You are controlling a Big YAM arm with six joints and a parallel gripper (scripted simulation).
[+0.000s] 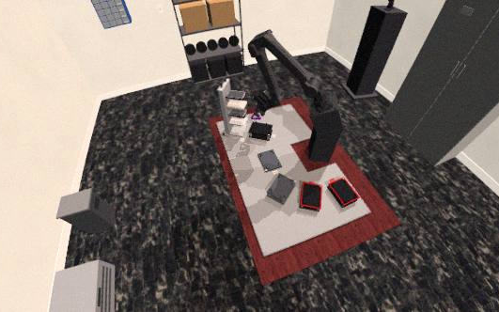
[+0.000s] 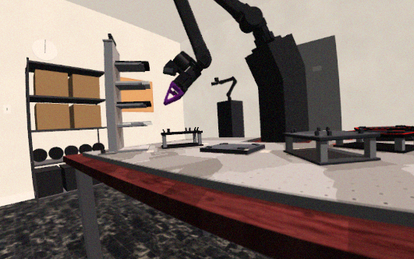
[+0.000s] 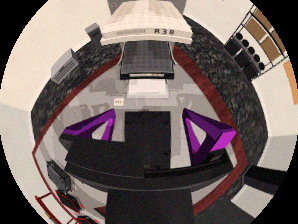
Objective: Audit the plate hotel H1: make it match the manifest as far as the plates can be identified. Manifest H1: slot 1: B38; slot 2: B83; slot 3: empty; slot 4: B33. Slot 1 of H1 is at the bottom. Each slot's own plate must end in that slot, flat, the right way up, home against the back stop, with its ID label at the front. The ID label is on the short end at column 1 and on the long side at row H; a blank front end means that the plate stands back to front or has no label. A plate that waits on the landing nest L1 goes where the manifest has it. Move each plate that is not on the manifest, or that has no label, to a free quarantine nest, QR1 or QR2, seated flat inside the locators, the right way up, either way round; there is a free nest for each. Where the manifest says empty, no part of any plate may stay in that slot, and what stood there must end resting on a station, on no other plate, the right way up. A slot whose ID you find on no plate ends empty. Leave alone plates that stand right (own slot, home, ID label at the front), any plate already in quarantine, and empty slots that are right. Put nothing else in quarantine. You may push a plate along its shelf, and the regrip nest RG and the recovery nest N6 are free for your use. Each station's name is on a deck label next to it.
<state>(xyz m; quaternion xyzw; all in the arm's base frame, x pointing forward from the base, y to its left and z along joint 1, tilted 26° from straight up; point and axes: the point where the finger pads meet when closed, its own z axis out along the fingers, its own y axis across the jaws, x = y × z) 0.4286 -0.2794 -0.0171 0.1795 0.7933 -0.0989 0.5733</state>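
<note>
Hovering claw point(image 2: 173, 94) spread wide, nothing held; hotel point(image 2: 111, 97) four shelves; two red-rimmed nests point(image 1: 310, 195)

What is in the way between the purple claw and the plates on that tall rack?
Nothing visible. The open gripper hangs in the air in front of the plate hotel, facing its shelves. Only open space shows between its purple fingers and the plates.
</note>
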